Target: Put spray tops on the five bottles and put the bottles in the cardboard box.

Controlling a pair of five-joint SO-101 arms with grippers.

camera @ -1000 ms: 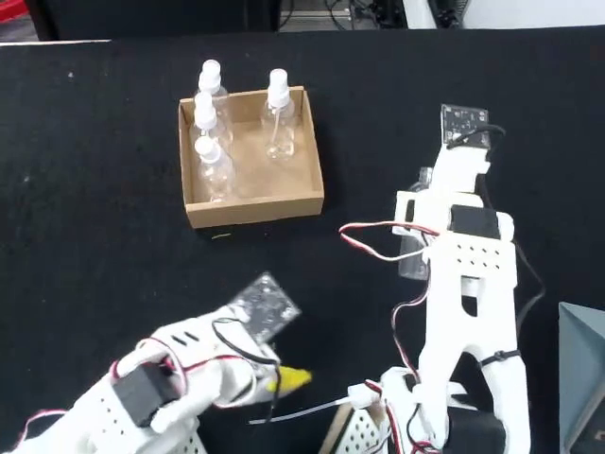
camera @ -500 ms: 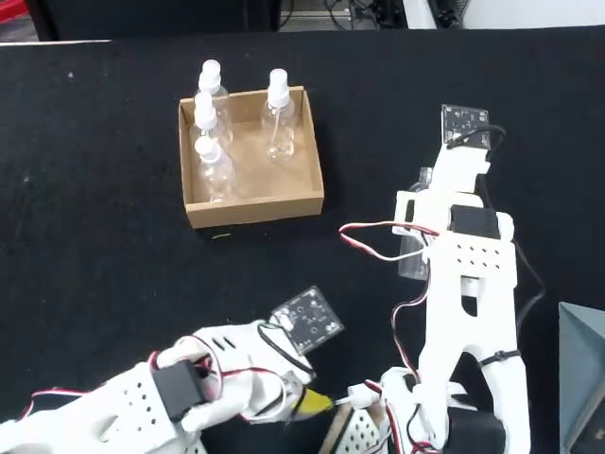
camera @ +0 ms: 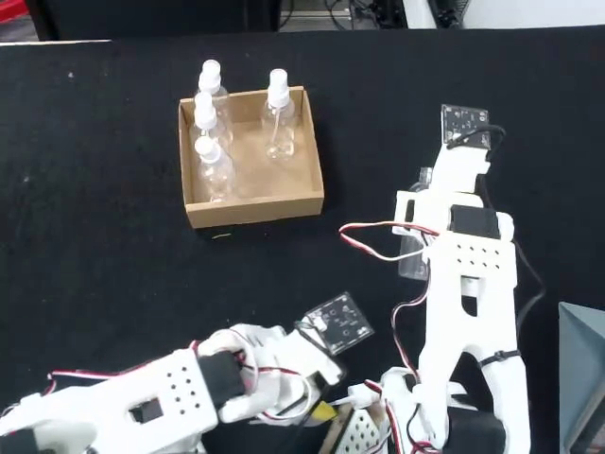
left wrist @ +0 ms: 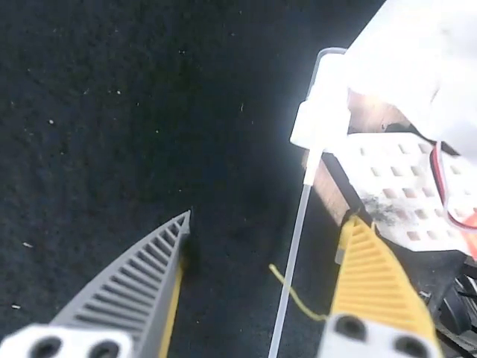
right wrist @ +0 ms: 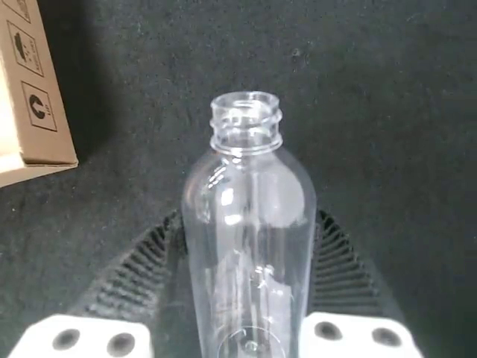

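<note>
Black cloth tabletop (camera: 95,236): clear uncapped plastic bottle (right wrist: 250,246) is clamped by right gripper (right wrist: 248,224), neck exposed for capping; white spray top (left wrist: 320,123) tube is straddled by wide-open left gripper (left wrist: 268,220).

surface: black cloth (camera: 95,236) | high-view edge: grey obj (camera: 583,369) | far bkgd: cables (camera: 352,11)

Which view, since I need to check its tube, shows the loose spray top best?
The left wrist view: the spray top shows head and tube, the tube between the left gripper's open fingers. The high view catches its white head by an arm's base; the right wrist view faces the bottle.
</note>
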